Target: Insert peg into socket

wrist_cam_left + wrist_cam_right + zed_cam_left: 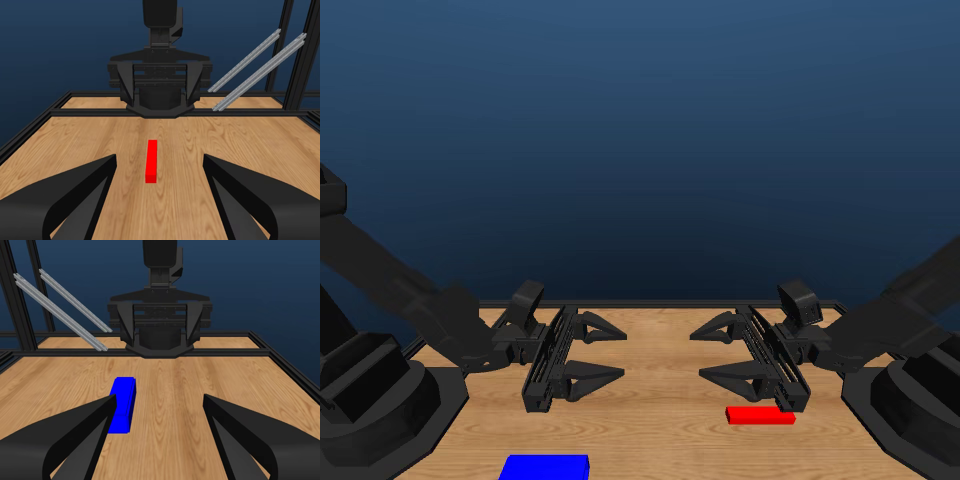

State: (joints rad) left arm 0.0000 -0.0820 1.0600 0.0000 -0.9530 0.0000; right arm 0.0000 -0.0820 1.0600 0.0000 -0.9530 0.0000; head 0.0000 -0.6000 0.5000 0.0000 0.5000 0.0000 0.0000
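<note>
The thin red peg and wider blue socket lie flat on the wood, well apart.

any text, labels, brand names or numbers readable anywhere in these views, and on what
None: no view shows any readable text.
The peg is plain red, with no marking.
The socket is plain blue, with no marking.
The left gripper, the right gripper and the table carry no label, brand or number.

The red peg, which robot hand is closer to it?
Right. The right gripper hovers just above and beside the red peg; the left gripper hangs across the table, nearer the blue socket.
</note>
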